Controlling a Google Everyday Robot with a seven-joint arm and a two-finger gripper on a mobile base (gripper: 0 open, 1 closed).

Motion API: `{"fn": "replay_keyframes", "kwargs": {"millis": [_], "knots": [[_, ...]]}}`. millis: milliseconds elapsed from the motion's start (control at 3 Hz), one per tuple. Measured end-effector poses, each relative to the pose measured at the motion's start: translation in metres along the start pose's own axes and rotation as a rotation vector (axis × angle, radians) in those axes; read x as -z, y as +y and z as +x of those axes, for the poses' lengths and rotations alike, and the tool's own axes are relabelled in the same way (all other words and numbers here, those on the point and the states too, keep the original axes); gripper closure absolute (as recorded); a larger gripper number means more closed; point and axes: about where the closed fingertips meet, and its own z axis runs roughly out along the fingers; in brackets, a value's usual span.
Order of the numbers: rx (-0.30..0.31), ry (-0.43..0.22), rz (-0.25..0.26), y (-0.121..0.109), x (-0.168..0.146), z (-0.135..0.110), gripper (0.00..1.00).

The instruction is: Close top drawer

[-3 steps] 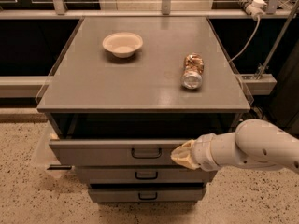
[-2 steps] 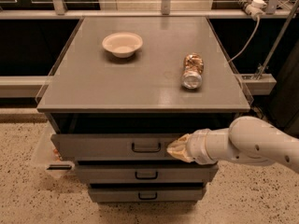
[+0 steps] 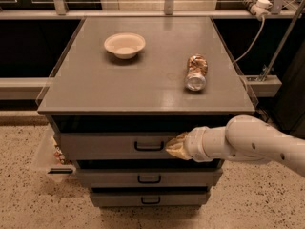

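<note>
The top drawer (image 3: 109, 146) is a wide grey metal drawer with a small dark loop handle (image 3: 148, 146) at its centre. It stands out only slightly from the grey cabinet, with a thin dark gap above its front. My gripper (image 3: 172, 147) comes in from the right on a white arm (image 3: 248, 142). Its tan tip rests against the drawer front just right of the handle.
A cream bowl (image 3: 124, 45) and a lying can (image 3: 196, 72) sit on the cabinet top (image 3: 143, 80). Two shorter drawers (image 3: 148, 178) lie below. A clear bin (image 3: 50, 156) hangs at the cabinet's left. A cable and rail (image 3: 259, 75) stand at the right. The floor is speckled.
The top drawer has slid inward toward the cabinet. My gripper has moved left and inward with it, staying against the drawer front.
</note>
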Motion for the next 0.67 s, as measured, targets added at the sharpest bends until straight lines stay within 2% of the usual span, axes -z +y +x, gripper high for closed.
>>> {"fn": "replay_keyframes", "kwargs": {"millis": [333,667], "knots": [[-0.021,0.042,-0.028,0.007,0.008,0.012,1.00],[-0.096,0.130,-0.052,0.028,0.043,0.038,1.00]]}}
